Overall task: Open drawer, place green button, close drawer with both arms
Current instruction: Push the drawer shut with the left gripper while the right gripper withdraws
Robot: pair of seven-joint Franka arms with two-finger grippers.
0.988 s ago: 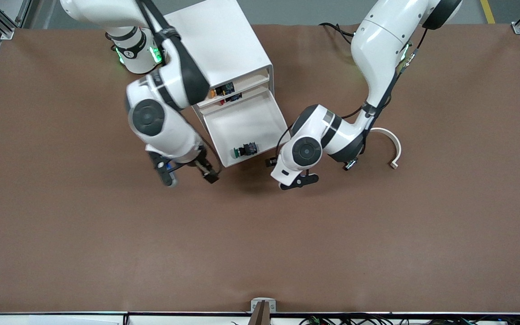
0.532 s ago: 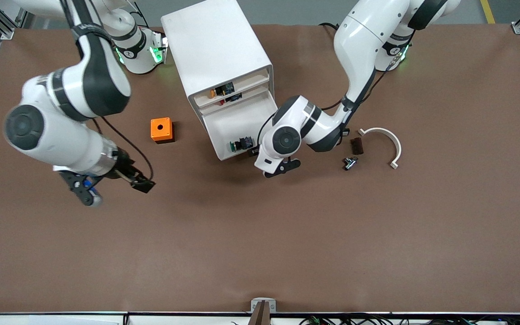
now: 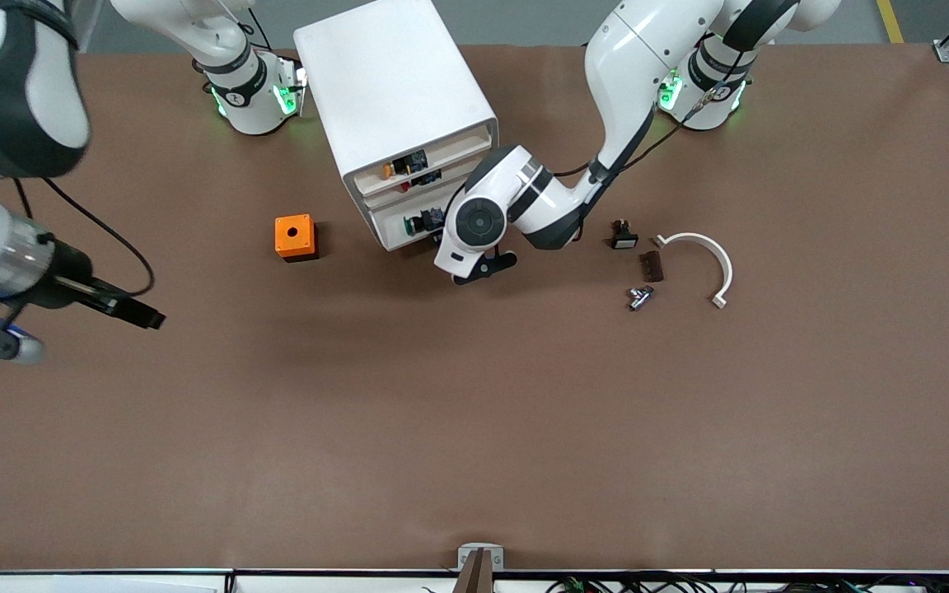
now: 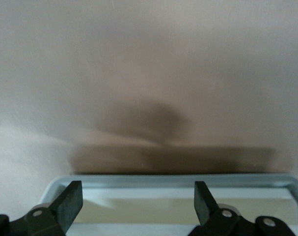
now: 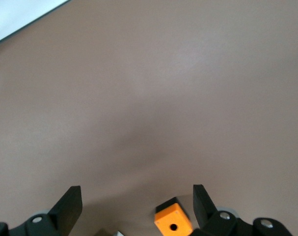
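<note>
The white cabinet [image 3: 396,91] stands between the arms' bases. Its drawer [image 3: 393,237] juts out only a little. The green-capped button [image 3: 417,222] lies in the drawer, just under the tier above. My left gripper [image 3: 474,270] is low in front of the drawer, at the corner toward the left arm's end. It is open and empty, and the drawer's front rim [image 4: 173,181] lies across the gap of the left gripper [image 4: 138,201]. My right gripper [image 3: 71,329] hangs open over bare table at the right arm's end. The right gripper [image 5: 137,206] holds nothing.
An orange cube [image 3: 294,236] with a hole sits beside the cabinet, and the same orange cube [image 5: 173,223] shows in the right wrist view. Toward the left arm's end lie a black switch [image 3: 623,239], a brown piece [image 3: 652,265], a small metal part [image 3: 639,296] and a white arc [image 3: 709,263].
The drawer has slid from wide open to nearly shut as the left gripper moved with it toward the cabinet. The right arm swung away to its end of the table, uncovering the orange cube.
</note>
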